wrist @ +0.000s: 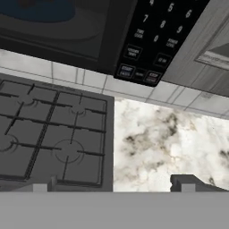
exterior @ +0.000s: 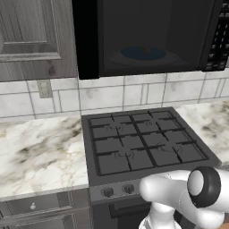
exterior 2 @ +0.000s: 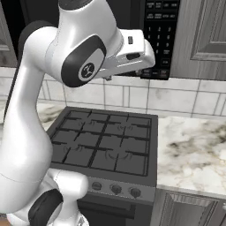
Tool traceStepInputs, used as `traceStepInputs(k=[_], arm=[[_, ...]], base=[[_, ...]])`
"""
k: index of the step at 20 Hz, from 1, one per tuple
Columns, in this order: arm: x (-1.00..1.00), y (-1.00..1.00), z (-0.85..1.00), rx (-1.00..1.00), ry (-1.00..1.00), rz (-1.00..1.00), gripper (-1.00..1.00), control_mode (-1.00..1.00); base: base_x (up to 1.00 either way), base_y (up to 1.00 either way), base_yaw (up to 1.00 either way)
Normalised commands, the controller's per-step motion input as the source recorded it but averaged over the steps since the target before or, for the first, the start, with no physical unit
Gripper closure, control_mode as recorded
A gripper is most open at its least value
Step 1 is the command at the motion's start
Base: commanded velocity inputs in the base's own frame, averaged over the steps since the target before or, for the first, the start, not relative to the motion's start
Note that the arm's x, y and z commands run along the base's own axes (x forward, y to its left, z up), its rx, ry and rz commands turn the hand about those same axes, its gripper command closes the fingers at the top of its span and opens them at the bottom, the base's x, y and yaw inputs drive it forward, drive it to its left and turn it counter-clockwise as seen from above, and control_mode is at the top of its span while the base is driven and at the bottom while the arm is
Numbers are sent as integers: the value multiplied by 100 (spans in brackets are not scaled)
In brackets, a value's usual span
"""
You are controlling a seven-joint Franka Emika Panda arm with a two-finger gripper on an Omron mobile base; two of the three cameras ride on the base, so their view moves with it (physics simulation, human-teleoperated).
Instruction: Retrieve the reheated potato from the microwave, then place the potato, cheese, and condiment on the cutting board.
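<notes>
The potato (exterior: 145, 49), a small tan lump, sits on a blue plate (exterior: 134, 53) inside the microwave (exterior: 147, 36), whose door is closed. The lump is too small and dim to tell which way its long axis runs. The microwave hangs above a black gas stove (exterior: 143, 143), its button panel (exterior 2: 161, 35) at the right side, beside grey wooden cabinets (exterior 2: 207, 35).

The white arm rises from beside the stove front, bends at a dark elbow joint high at the left of the right base view, and reaches forward toward the lower edge of the button panel. The hand lies roughly level, in front of the microwave and toward the stove's front right corner.

In the hand view the fingers (wrist: 114, 183) stand wide apart with nothing between them, their tips low in the frame above the stove's right edge and the marble bench (wrist: 170, 143). A tiled wall (exterior: 53, 98) runs behind the stove.
</notes>
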Motion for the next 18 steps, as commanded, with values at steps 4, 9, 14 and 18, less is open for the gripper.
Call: traceStepInputs(k=[4, 9, 14, 18], arm=[[2, -5, 25, 0, 0, -9, -100, -100], [10, 13, 11, 3, 0, -18, -100, -100], [17, 17, -3, 22, -7, -15, -100, -100], [27, 3, -3, 34, -10, -3, -100, -100]], base=[[0, 0, 0], [0, 0, 0], [0, 0, 0], [0, 0, 0]])
